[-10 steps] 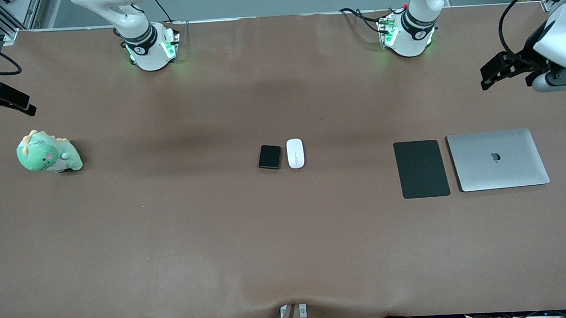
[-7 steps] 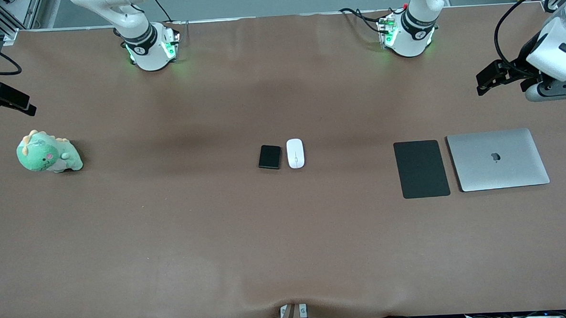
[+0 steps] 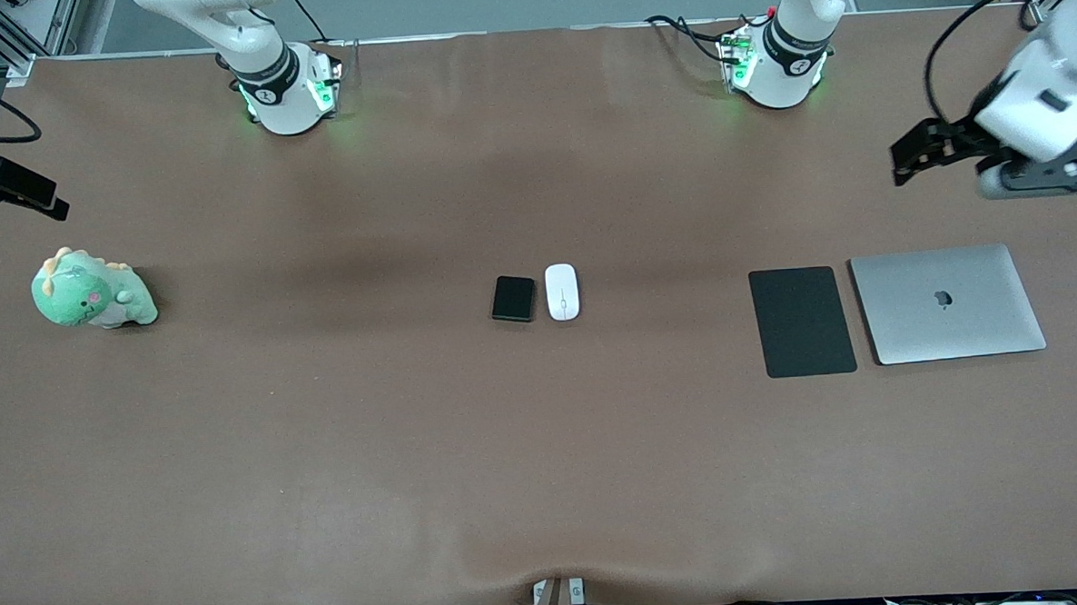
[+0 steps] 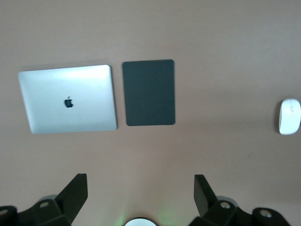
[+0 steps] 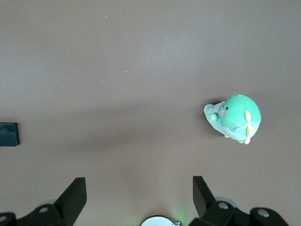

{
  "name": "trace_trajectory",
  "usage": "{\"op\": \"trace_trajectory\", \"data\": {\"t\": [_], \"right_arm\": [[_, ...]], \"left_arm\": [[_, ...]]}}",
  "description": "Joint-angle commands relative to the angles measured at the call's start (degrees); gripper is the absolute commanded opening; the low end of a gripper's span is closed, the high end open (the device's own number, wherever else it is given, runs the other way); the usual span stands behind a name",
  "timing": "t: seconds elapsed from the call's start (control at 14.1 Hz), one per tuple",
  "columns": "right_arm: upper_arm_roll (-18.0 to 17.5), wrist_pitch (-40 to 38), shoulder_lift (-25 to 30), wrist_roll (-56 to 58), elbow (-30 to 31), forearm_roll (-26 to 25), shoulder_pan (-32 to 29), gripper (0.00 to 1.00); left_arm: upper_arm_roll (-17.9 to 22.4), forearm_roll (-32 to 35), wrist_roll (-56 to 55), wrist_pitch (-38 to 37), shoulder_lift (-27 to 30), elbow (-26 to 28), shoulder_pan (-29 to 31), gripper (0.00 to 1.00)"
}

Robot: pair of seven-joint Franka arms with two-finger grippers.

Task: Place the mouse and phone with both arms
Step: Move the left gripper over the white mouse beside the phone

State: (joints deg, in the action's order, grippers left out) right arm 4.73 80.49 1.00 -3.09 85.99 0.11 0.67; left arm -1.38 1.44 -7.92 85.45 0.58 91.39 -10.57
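Observation:
The white mouse and the small black phone lie side by side at the table's middle, the phone toward the right arm's end. The mouse also shows in the left wrist view, and an edge of the phone shows in the right wrist view. My left gripper is open and empty, up in the air at the left arm's end, over bare table above the laptop. My right gripper is open and empty, high at the right arm's end over the table's edge, above the green toy.
A flat black mat and a closed silver laptop lie side by side toward the left arm's end. A green plush dinosaur sits toward the right arm's end. The brown table cover spreads wide around the mouse and phone.
My left gripper has moved a little toward the table's middle. The right arm, mouse and phone have not moved.

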Motion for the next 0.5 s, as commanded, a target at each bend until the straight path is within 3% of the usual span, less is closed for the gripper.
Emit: {"op": "trace_trajectory", "data": {"t": [0.0, 0.21, 0.43], "right_arm": [[-0.9, -0.8, -0.5, 0.8, -1.0, 0.8, -1.5, 1.00], [-0.9, -0.8, -0.5, 0.8, -1.0, 0.8, -1.5, 1.00], [-0.8, -0.7, -0.5, 0.8, -1.0, 0.8, -1.5, 1.00]], "left_arm": [[-5.8, 2.9, -2.9, 0.4, -7.1, -1.8, -3.5, 1.00], [-7.4, 3.7, -12.1, 6.4, -14.0, -2.2, -8.1, 1.00], [-7.4, 3.2, -21.3, 13.5, -24.7, -8.0, -13.6, 1.00]]}}
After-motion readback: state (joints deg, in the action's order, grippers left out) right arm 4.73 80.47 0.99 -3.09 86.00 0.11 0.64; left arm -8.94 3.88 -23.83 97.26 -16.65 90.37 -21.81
